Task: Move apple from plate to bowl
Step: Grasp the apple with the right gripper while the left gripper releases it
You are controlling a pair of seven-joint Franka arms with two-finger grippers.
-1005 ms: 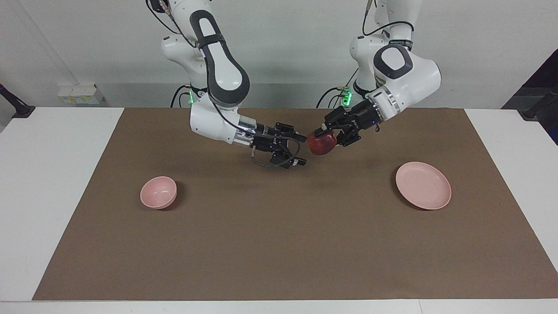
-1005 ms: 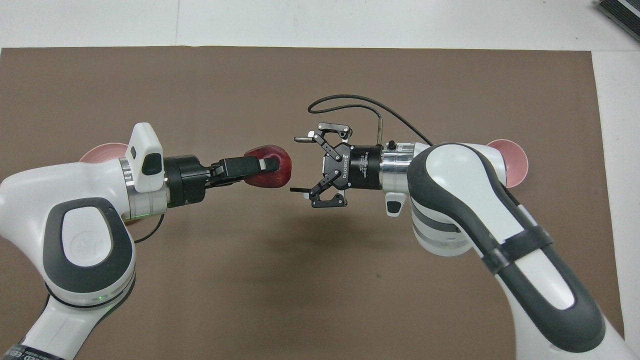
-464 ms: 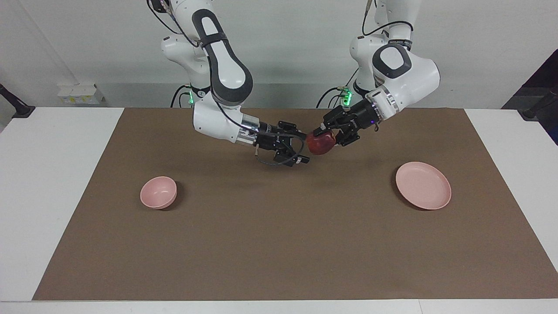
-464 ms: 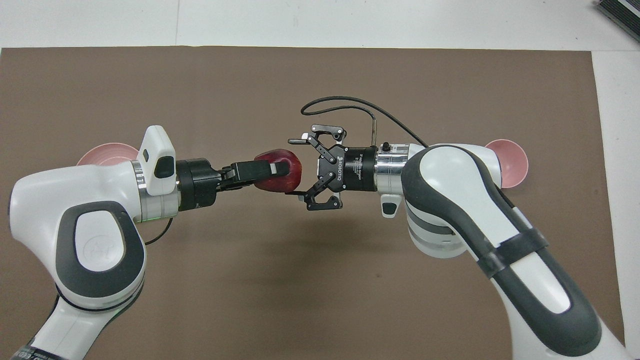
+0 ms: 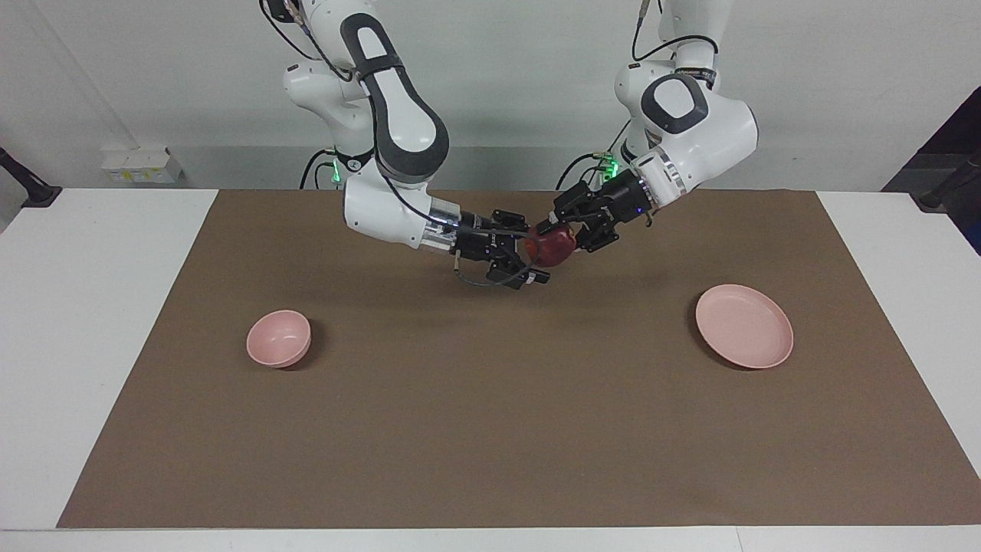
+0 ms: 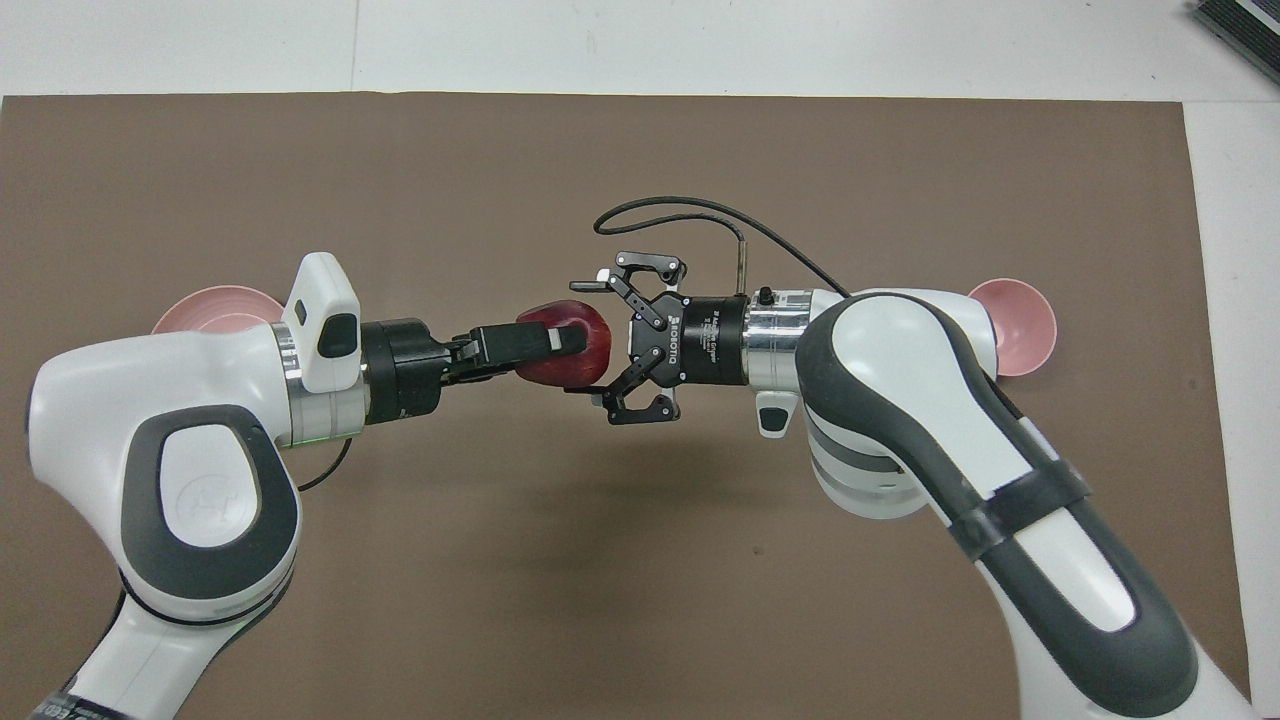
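The apple [image 5: 549,246] is clamped by the left gripper [image 5: 556,233] above the brown mat [image 5: 490,429], flanked by the right gripper [image 6: 588,340], fingers spread.

The apple [image 5: 549,247] is dark red. The plate [image 5: 744,326] and the bowl [image 5: 279,338] are pale pink. The mat [image 5: 490,429] is plain brown on a white table [image 5: 77,307]. Both arms are white with dark grey panels, and the grippers are black.
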